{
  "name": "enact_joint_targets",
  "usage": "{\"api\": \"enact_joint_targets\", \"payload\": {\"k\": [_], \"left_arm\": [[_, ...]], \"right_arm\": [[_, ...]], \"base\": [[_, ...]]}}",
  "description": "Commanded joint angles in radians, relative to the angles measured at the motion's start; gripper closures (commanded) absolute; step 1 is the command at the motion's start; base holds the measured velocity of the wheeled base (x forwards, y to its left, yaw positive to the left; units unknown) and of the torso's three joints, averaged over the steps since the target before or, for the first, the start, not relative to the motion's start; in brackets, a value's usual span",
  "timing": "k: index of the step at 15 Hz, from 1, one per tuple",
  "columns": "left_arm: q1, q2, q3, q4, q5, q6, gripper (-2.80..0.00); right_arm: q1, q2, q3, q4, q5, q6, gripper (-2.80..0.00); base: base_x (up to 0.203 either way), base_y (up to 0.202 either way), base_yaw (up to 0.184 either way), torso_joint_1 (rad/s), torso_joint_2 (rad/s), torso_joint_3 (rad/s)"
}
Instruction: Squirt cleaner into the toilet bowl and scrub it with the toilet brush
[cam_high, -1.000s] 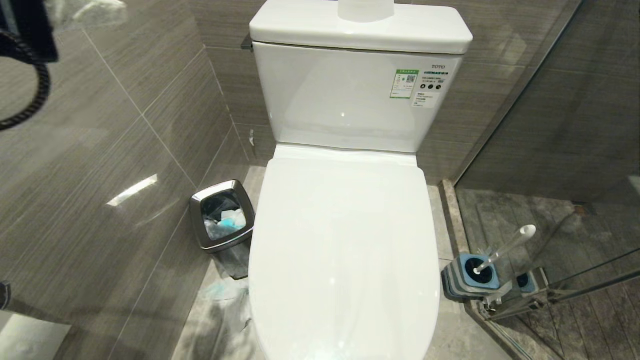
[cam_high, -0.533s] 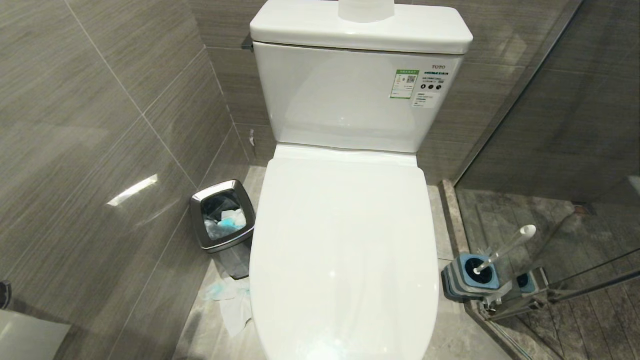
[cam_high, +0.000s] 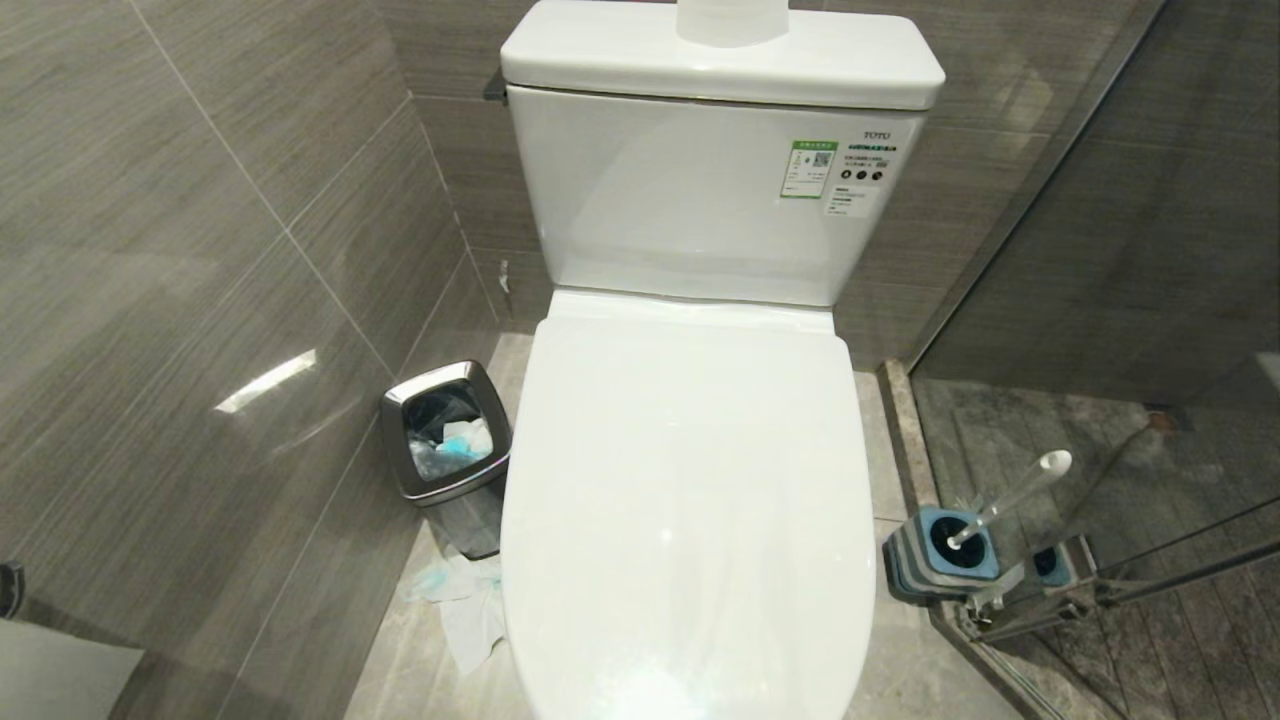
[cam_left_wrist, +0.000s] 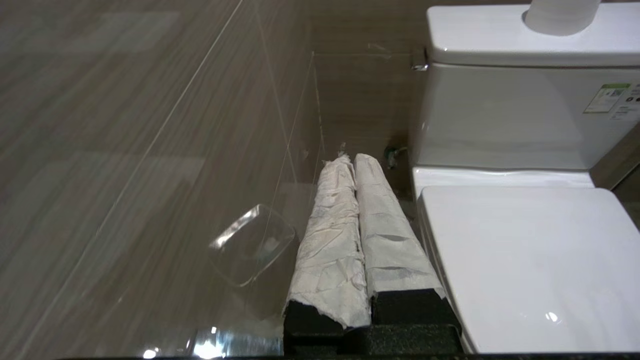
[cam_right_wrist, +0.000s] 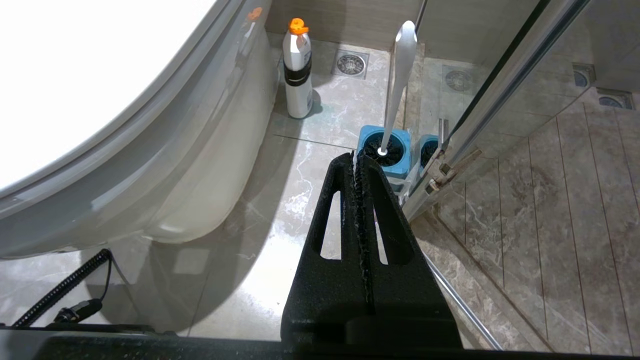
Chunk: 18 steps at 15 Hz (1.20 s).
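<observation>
Grey-brown tiled bathroom, glossy walls (cam_high: 200, 250) filling the left half of the head view, glass shower panel (cam_high: 1120, 300) down the right. Dead centre, the toilet bowl (cam_high: 690, 500), white lid shut flat over it, tank behind with a green-and-white sticker (cam_high: 808, 168) toward its upper right. Lower right, hard against the glass, the toilet brush (cam_high: 1010, 497): white handle leaning up and right out of its blue-topped holder (cam_high: 940, 555). Left of the bowl, a small square steel bin (cam_high: 445, 440) with blue-stained tissues inside; more tissues (cam_high: 465, 600) on the floor just below it. In the right wrist view, an orange-capped white bottle (cam_right_wrist: 297, 67) standing beside the bowl's base, upper centre. Left gripper (cam_left_wrist: 349, 160) pinched tight, white-wrapped fingers pressed together, empty, alongside the lid's edge. Right gripper (cam_right_wrist: 356, 159) well above the floor, black fingers closed flat on nothing, tips pointing toward the brush holder but still well away from it.
</observation>
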Motion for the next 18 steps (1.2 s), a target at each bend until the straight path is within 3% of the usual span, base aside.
{"api": "enact_joint_targets", "payload": {"k": [1,5,14,16,18], "left_arm": [[0.041,-0.152,0.13,0.003,0.001,-0.009,0.0],[0.093,-0.3,0.329,0.0,-0.01,-0.015,0.0],[0.101,-0.702,0.751,-0.018,-0.01,0.002,0.0],[0.099,-0.734,0.86,-0.104,-0.007,-0.001,0.0],[0.099,-0.735,1.004,-0.307,-0.006,0.003,0.0]], "right_arm": [[0.0,0.0,0.0,0.0,0.0,0.0,0.0],[0.0,0.0,0.0,0.0,0.0,0.0,0.0],[0.0,0.0,0.0,0.0,0.0,0.0,0.0],[0.0,0.0,0.0,0.0,0.0,0.0,0.0],[0.0,0.0,0.0,0.0,0.0,0.0,0.0]], "base": [[0.0,0.0,0.0,0.0,0.0,0.0],[0.0,0.0,0.0,0.0,0.0,0.0],[0.0,0.0,0.0,0.0,0.0,0.0],[0.0,0.0,0.0,0.0,0.0,0.0],[0.0,0.0,0.0,0.0,0.0,0.0]]}}
